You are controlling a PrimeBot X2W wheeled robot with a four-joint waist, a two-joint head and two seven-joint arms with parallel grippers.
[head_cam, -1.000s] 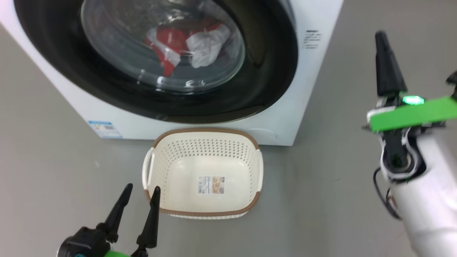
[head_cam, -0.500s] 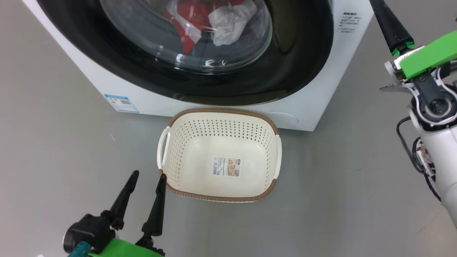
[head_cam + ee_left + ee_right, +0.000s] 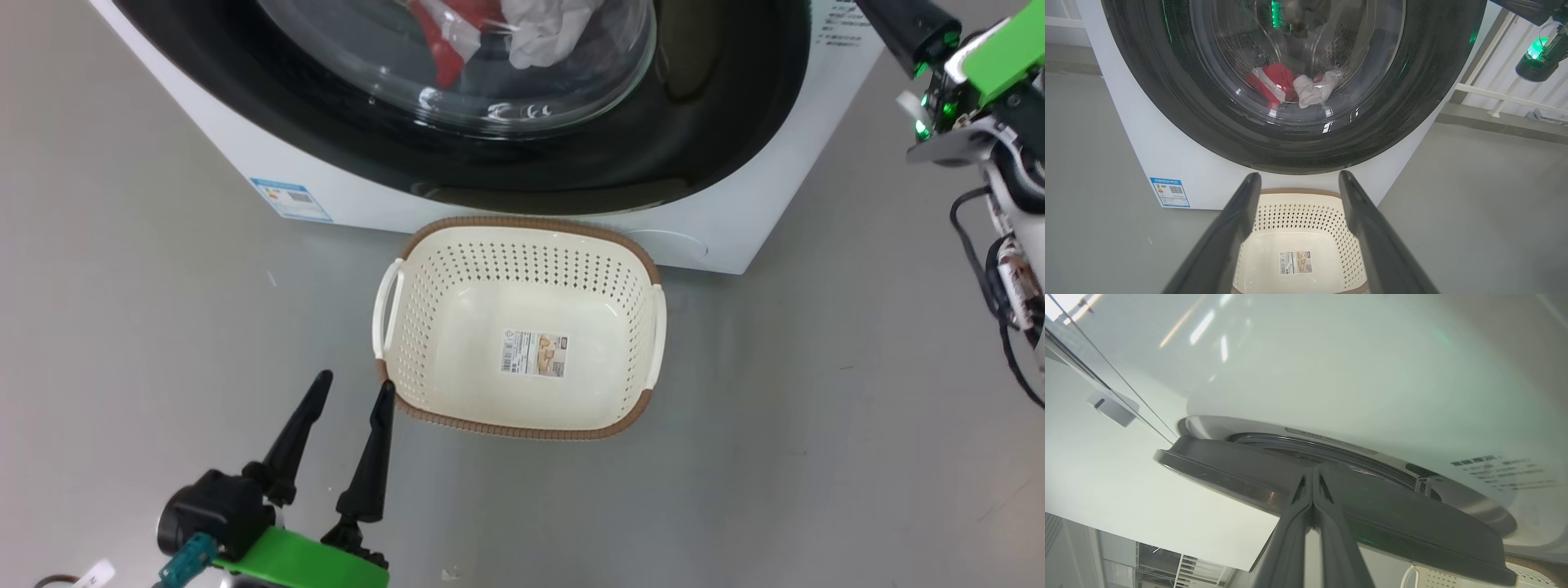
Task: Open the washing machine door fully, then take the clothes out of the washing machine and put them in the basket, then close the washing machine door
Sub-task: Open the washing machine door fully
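Pointing at the rim of the washing machine door (image 3: 1412, 526), the right gripper (image 3: 1312, 473) has its fingers pressed together and is nearer the door than a second ago. The left gripper (image 3: 355, 380), spread, hovers beside the basket (image 3: 531, 222). The clothes (image 3: 1274, 79) lie behind the glass.

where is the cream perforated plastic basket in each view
head view: the cream perforated plastic basket sits centre frame.
left wrist view: bottom centre, framed by the left end effector.
right wrist view: a sliver, bottom right corner.
shared landmark: the glossy black round door ring.
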